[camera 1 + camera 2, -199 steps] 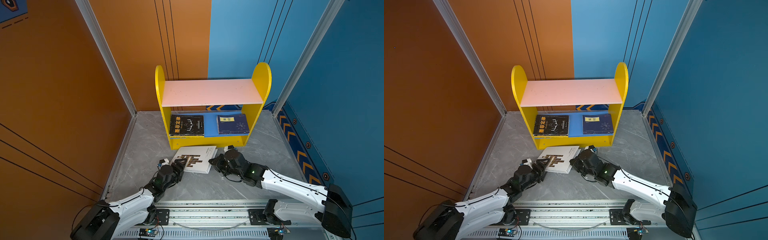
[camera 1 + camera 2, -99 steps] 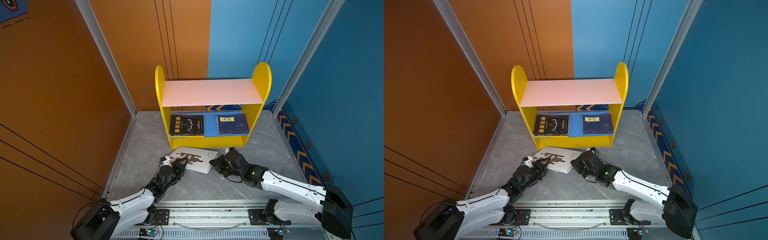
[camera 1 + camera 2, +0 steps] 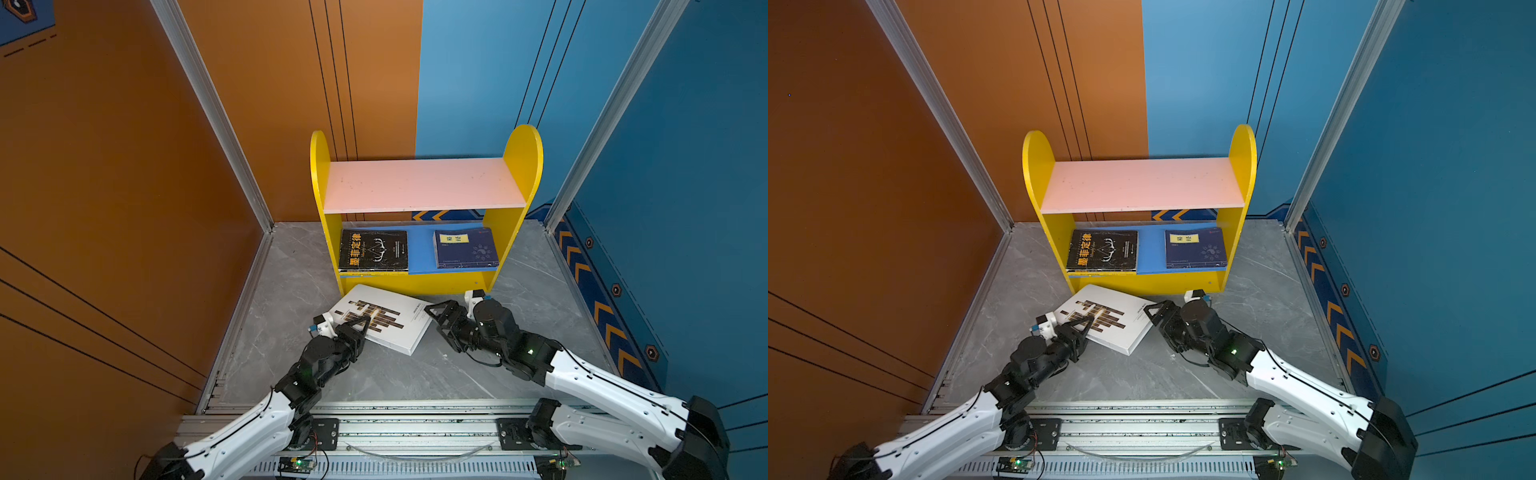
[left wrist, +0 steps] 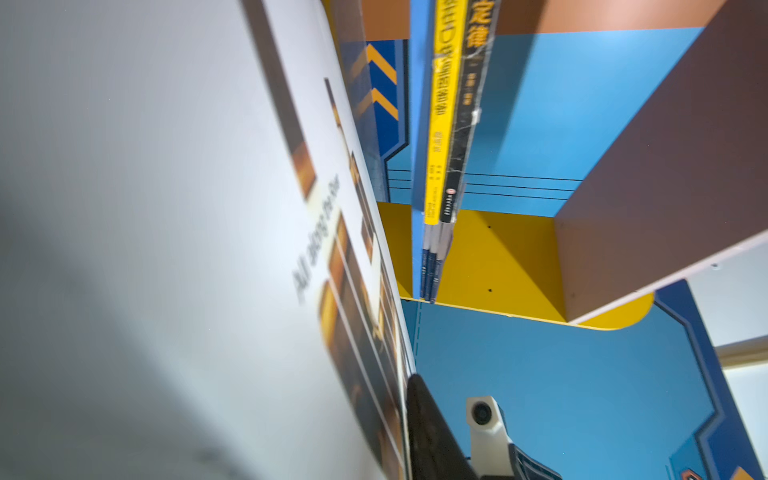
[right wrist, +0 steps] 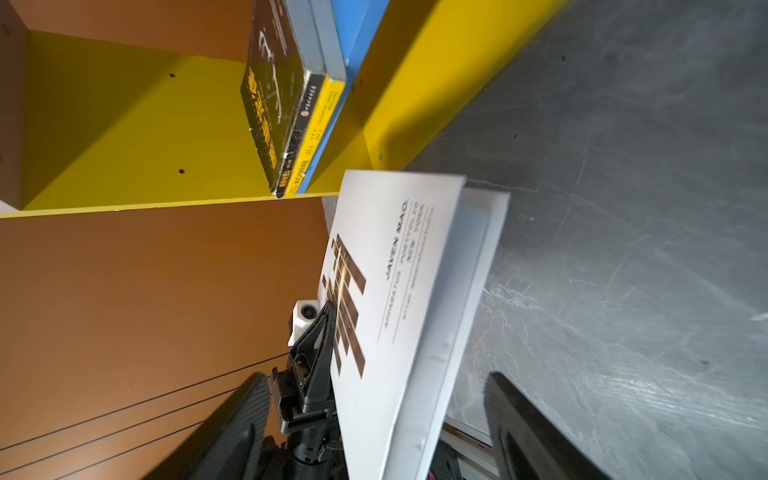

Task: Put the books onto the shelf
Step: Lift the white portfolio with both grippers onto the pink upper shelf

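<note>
The white book (image 3: 409,328) has a smooth paper cover with a slight sheen. The shelf (image 3: 419,185) is matt painted wood, and the surface (image 3: 415,374) looks like polished grey marble.

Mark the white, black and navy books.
white book (image 3: 386,319): in a top view, cover middle.
black book (image 3: 373,250): in a top view, cover middle.
navy book (image 3: 466,250): in a top view, cover middle.

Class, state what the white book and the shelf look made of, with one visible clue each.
White book: paper, smooth card cover; the thin cover curls off the pages. Shelf: probably painted or laminated wood board; flat matte panels, small screw holes.
</note>
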